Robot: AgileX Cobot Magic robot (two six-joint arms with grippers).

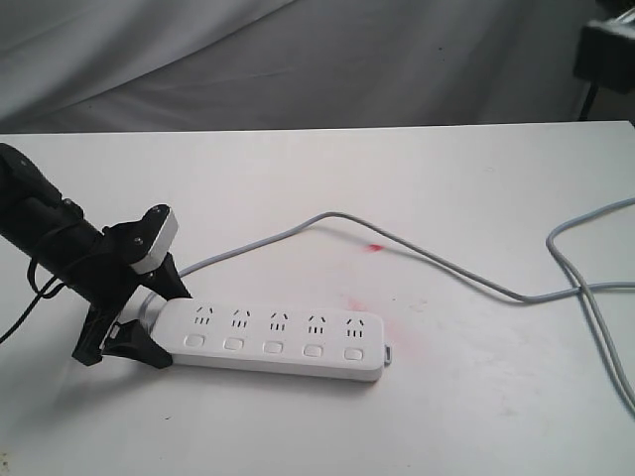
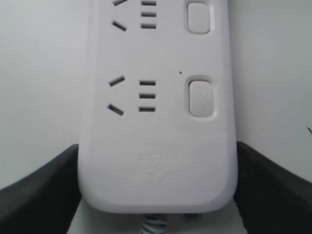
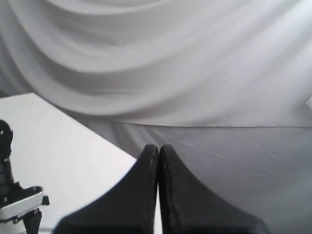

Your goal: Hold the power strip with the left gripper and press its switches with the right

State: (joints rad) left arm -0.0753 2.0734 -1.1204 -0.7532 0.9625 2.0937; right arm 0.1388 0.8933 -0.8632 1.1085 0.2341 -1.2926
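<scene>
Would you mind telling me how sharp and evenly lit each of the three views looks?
Exterior view: soft, even light, the power strip crisp with only a faint shadow, the white table slightly washed out. Left wrist view: switches sharp, the left tool dark and soft at the edges. Right wrist view: the shut right tool blurred up close, the draped cloth clearer.

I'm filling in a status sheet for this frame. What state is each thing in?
Power strip: flat on the table, sockets up, nothing plugged in.
Switches: untouched; on or off cannot be told.
Grey cord: slack, looping across the table.
Left pincer: closed on the strip's cord end.
Right pincer: shut, empty, away from the strip.
</scene>
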